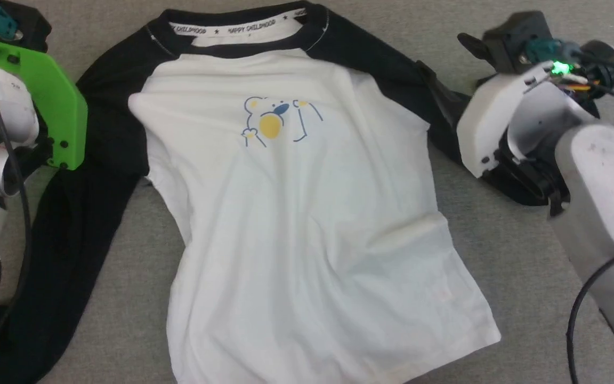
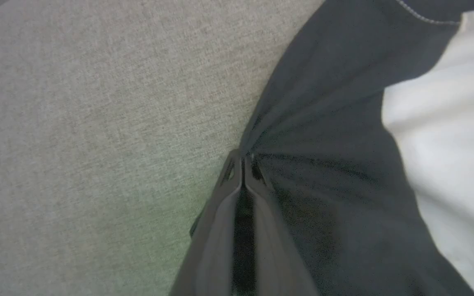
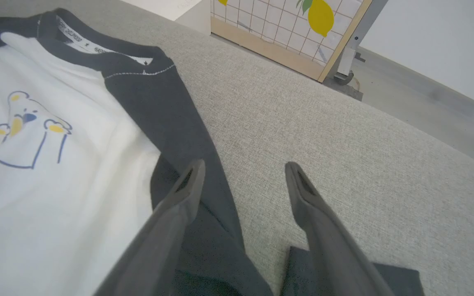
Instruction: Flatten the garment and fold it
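Right now your left gripper (image 2: pixel 242 161) is pinched tight on the garment's (image 1: pixel 307 213) black sleeve (image 2: pixel 323 123) edge, mid-frame in the left wrist view, likely to tug it flat. Your right gripper (image 3: pixel 244 170) gapes wide over the other sleeve (image 3: pixel 167 107), holding nothing. The garment lies face-up, centre of the head view, on the desk (image 1: pixel 499 256).

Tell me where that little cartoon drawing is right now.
The cartoon drawing sits on the white chest of the garment, just below its black collar, in the upper middle of the head view.
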Tool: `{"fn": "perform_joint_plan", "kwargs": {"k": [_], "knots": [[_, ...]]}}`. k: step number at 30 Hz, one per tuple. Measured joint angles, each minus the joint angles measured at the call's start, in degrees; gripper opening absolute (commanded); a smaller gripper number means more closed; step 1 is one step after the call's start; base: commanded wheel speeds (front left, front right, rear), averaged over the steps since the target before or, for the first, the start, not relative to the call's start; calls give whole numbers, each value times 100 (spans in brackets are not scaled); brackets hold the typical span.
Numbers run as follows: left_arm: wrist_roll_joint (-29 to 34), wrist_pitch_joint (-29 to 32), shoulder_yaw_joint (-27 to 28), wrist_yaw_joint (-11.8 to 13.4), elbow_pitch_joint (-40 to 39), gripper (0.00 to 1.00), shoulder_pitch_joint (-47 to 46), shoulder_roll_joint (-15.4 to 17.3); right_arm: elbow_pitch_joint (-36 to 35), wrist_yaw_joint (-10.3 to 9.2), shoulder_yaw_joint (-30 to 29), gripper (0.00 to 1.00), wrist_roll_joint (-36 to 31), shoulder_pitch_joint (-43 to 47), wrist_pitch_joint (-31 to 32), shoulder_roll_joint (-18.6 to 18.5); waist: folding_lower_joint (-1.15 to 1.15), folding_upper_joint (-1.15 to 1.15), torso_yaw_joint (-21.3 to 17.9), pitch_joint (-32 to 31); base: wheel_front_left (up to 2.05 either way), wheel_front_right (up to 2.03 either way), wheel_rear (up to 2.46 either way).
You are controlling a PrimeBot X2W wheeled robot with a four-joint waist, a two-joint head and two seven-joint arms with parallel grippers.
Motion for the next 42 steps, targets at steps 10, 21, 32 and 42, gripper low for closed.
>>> {"fn": "perform_joint_plan", "kwargs": {"k": [10, 21, 32, 42], "knots": [[36, -221, -133, -171, 81, 0, -342, -257, 979, -1, 1011, 100, 573, -1020, 1303, -326, 0, 0, 299, 236, 0, 0, 0], [321, -925, -200, -296, 188, 0, -515, -323, 922, 3, 1406, 0, 845, -1564, 2134, -579, 1, 0, 364, 292, 0, 0, 0], [1088, -2731, 192, -24, 379, 0, -1859, -354, 928, 4, 658, 0, -40, -3016, 1261, -882, 0, 0, 433, 323, 0, 0, 0], [1485, -3907, 731, 699, 400, 0, -3155, -487, 928, 7, -581, 0, -1414, -4362, 213, -525, 0, 0, 404, 546, 0, 0, 0]]}}
